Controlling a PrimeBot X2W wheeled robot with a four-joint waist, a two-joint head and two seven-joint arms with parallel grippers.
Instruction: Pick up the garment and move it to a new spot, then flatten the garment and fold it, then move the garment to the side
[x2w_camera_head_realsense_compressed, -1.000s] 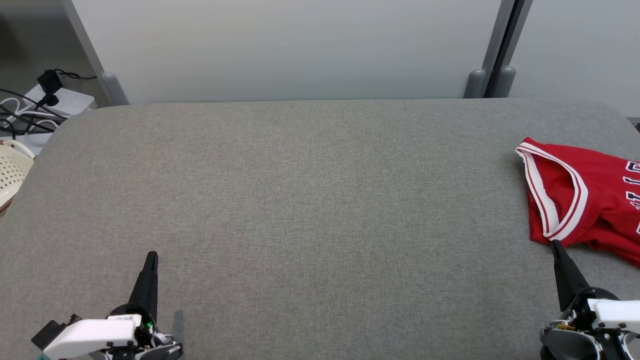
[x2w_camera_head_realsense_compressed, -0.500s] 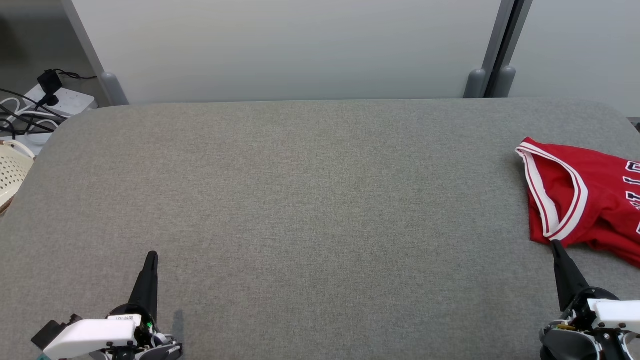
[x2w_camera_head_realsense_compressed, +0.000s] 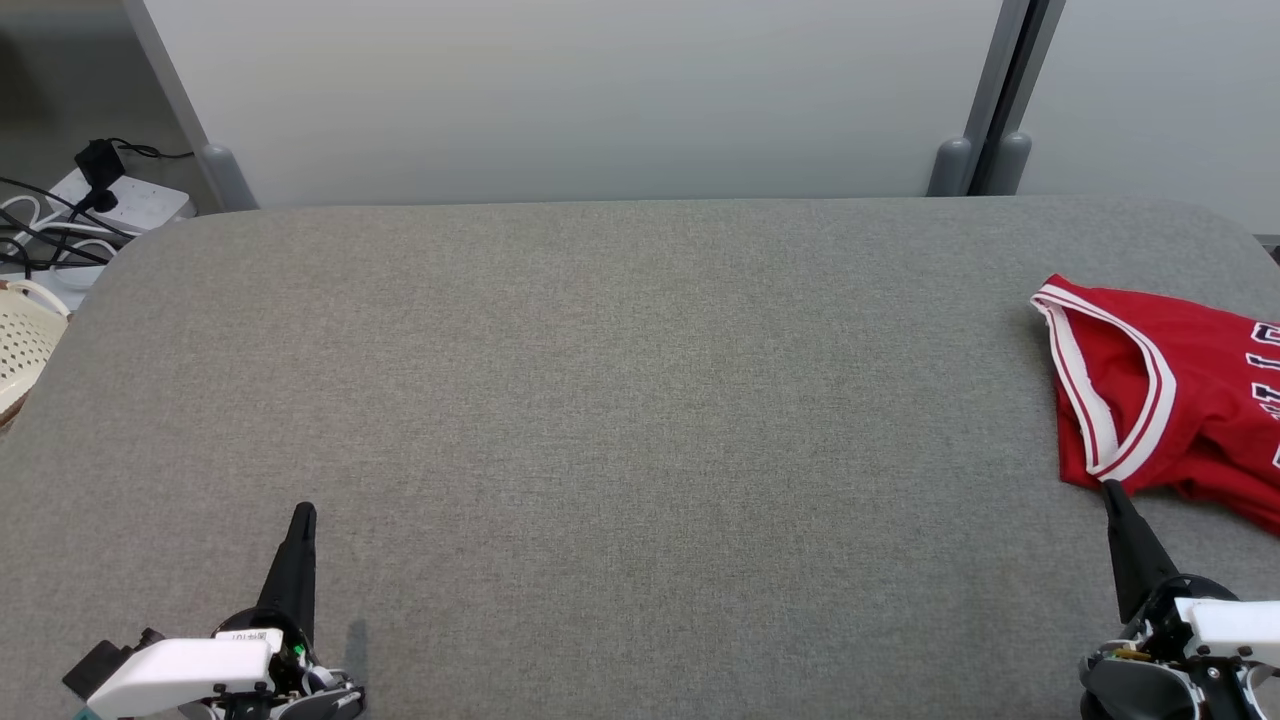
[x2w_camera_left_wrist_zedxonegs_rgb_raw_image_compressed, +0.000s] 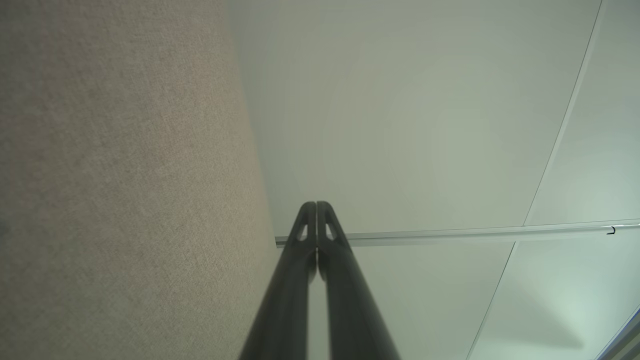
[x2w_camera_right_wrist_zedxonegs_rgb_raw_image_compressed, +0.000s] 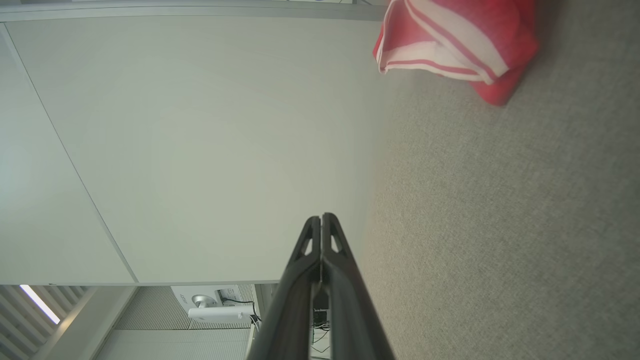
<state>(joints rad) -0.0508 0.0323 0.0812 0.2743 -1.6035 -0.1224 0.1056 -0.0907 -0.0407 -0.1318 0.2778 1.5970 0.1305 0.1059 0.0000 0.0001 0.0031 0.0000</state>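
The garment (x2w_camera_head_realsense_compressed: 1170, 390) is a red sleeveless jersey with white and red trim, lying rumpled at the right edge of the grey table (x2w_camera_head_realsense_compressed: 620, 400) and running out of the head view. Its trimmed edge (x2w_camera_right_wrist_zedxonegs_rgb_raw_image_compressed: 450, 45) shows at the top of the right wrist view. My right gripper (x2w_camera_head_realsense_compressed: 1108, 490) sits at the lower right, shut and empty, its tip close to the jersey's near edge; whether it touches the cloth I cannot tell. In its own view the right gripper (x2w_camera_right_wrist_zedxonegs_rgb_raw_image_compressed: 321, 217) has both fingers pressed together. My left gripper (x2w_camera_head_realsense_compressed: 303, 512) rests at the lower left, shut with nothing in it (x2w_camera_left_wrist_zedxonegs_rgb_raw_image_compressed: 316, 205).
A pale wall panel (x2w_camera_head_realsense_compressed: 580, 100) stands behind the table's far edge. Off the table's left side are a white power strip with cables (x2w_camera_head_realsense_compressed: 110, 205) and a cream perforated basket (x2w_camera_head_realsense_compressed: 25, 345).
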